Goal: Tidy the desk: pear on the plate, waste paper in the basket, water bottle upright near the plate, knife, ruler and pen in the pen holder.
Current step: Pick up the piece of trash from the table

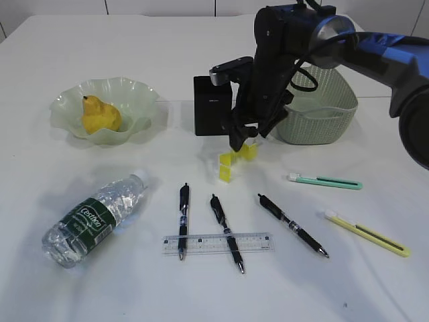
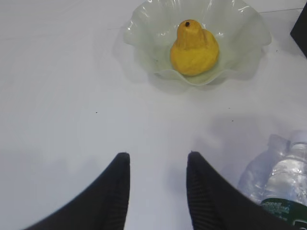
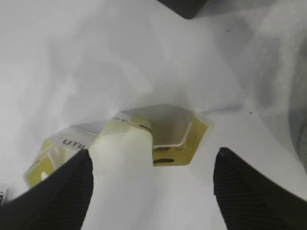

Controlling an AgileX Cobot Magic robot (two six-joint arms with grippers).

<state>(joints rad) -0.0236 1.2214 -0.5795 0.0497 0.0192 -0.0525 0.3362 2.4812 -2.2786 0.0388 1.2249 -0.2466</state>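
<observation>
The yellow pear (image 1: 100, 115) (image 2: 194, 48) sits in the wavy pale green plate (image 1: 137, 97) (image 2: 144, 24). A crumpled yellow and white waste paper (image 1: 234, 161) (image 3: 172, 127) lies mid-desk. My right gripper (image 1: 239, 144) (image 3: 153, 158) hangs open just over it, with the paper partly between the fingers. The water bottle (image 1: 94, 218) (image 2: 283, 184) lies on its side. Three pens (image 1: 183, 218), the clear ruler (image 1: 218, 243), a teal knife (image 1: 325, 181) and a yellow knife (image 1: 367, 233) lie in front. My left gripper (image 2: 158, 155) is open and empty over bare desk.
The black pen holder (image 1: 213, 105) (image 3: 184, 5) and the sage-green basket (image 1: 315, 107) stand behind the right arm. The white desk (image 1: 53, 282) stretches bare at the front left. The left arm does not show in the exterior view.
</observation>
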